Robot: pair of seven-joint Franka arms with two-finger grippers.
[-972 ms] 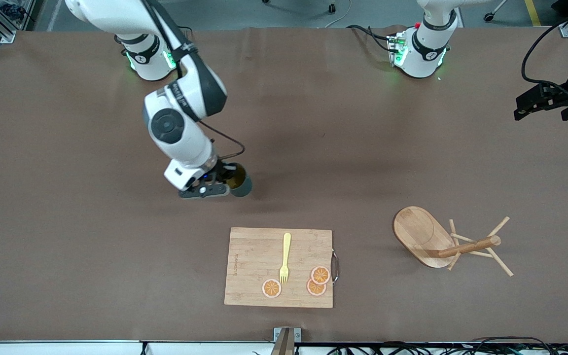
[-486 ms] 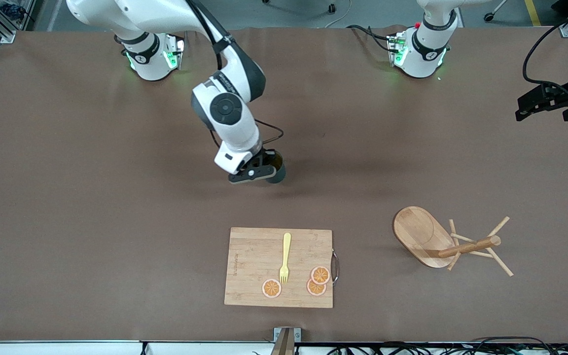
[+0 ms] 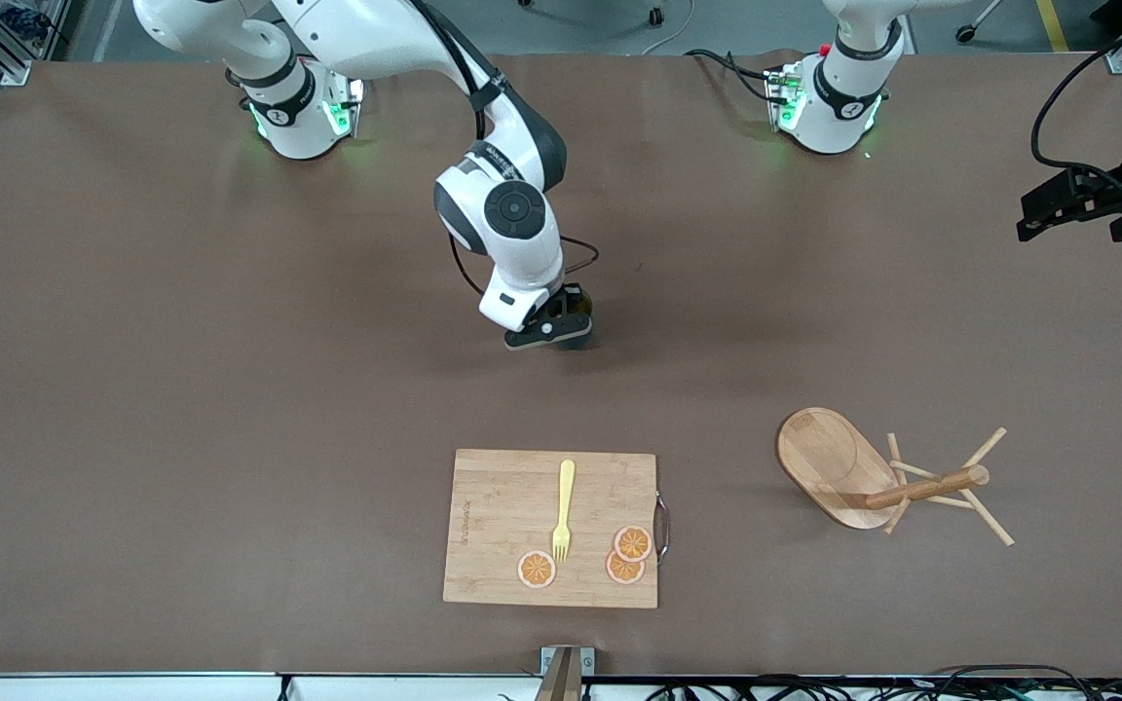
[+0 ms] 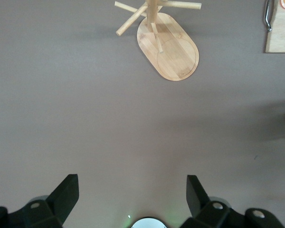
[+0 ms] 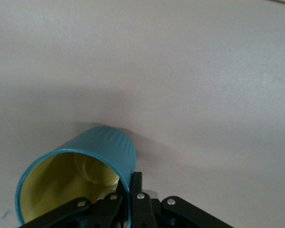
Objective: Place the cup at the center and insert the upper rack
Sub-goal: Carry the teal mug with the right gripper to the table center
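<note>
The right hand (image 3: 561, 331) hangs over the middle of the brown surface (image 3: 181, 389), reaching out from its base at the right arm's end. In the front view the arm covers nearly all of the cup. The right wrist view shows the cup (image 5: 76, 185) much better: it is teal with ribs on the outside and yellow inside, and it is upright, with its mouth showing from above. The right hand (image 5: 130, 199) has its two fingers pinched on the cup's rim, one inside and one outside.

Nearer to the front camera lies a cutting board (image 3: 551, 529). On it are a yellow fork (image 3: 563, 509) and three orange slices (image 3: 624, 557). The left wrist view shows only a corner of that board (image 4: 280, 28) and its metal handle (image 4: 266, 15).

Toward the left arm's end of the surface lies the upper rack (image 3: 878, 482), a wooden mug tree. It stands upright on its base, with its pole and pegs pointing up. The left wrist view looks at the rack (image 4: 168, 45) from above.

The left hand (image 3: 1072, 200) waits up in the air at the left arm's end. The left wrist view shows the left hand (image 4: 133, 194) with its fingers wide apart and nothing between them.
</note>
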